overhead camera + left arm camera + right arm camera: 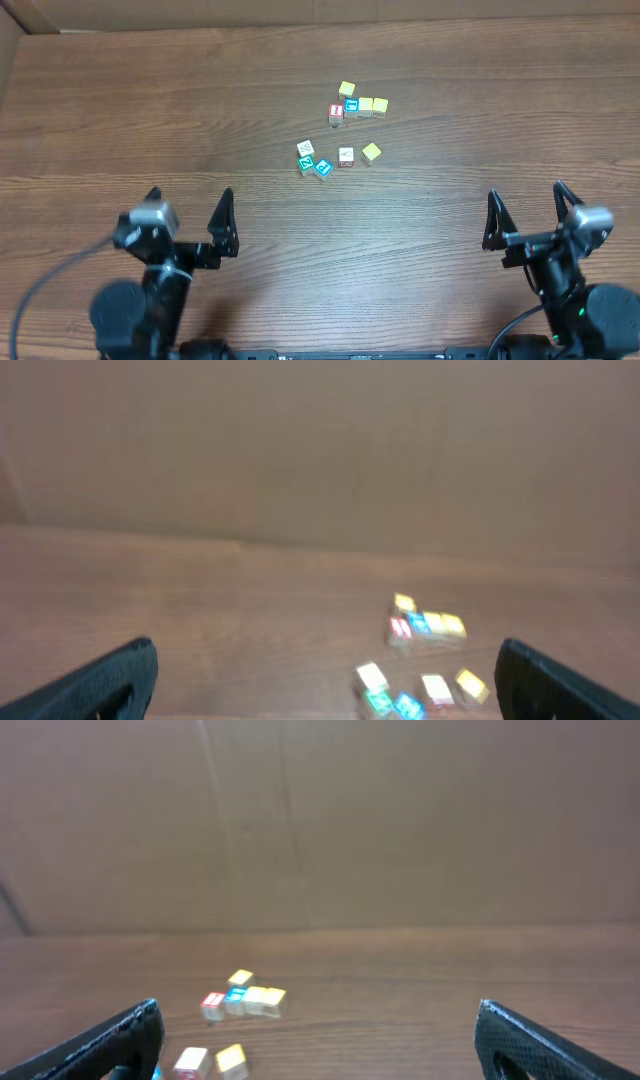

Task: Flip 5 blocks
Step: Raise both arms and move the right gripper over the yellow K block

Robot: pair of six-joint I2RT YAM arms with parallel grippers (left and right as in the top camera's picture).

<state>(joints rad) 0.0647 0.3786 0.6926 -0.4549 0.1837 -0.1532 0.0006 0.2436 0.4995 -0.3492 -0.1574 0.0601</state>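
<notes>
Ten small cubes, by our count, lie on a brown wood-grain table [120,120] in two clusters of five, seen from overhead.

The nearer cluster, just toward 12 o'clock from the middle of the view, is the five blocks. The green Z block [306,164] has the teal P block [323,168] just beside it at 4 o'clock and one whitish block [305,149] just beside it at 12 o'clock. A second whitish block [346,156] sits at 2 o'clock of the teal one. The yellow-tan block [371,152] lies at the cluster's 3 o'clock end.

The farther cluster sits at 1 o'clock of the first, apart from it. We count one red cube [336,112], one teal cube [351,105] just beside it and three yellow cubes [365,105]. One of these is at 12 o'clock of the teal cube, and two stand in a row at its 3 o'clock.

The left gripper [190,195] hangs at 9 o'clock of the view and the right gripper [527,192] at 3 o'clock. Each has its two black fingers spread wide around nothing, well apart from every cube.

In both wrist views, which are soft in focus, a plain brown cardboard wall [400,820] rises behind the table's far edge.
</notes>
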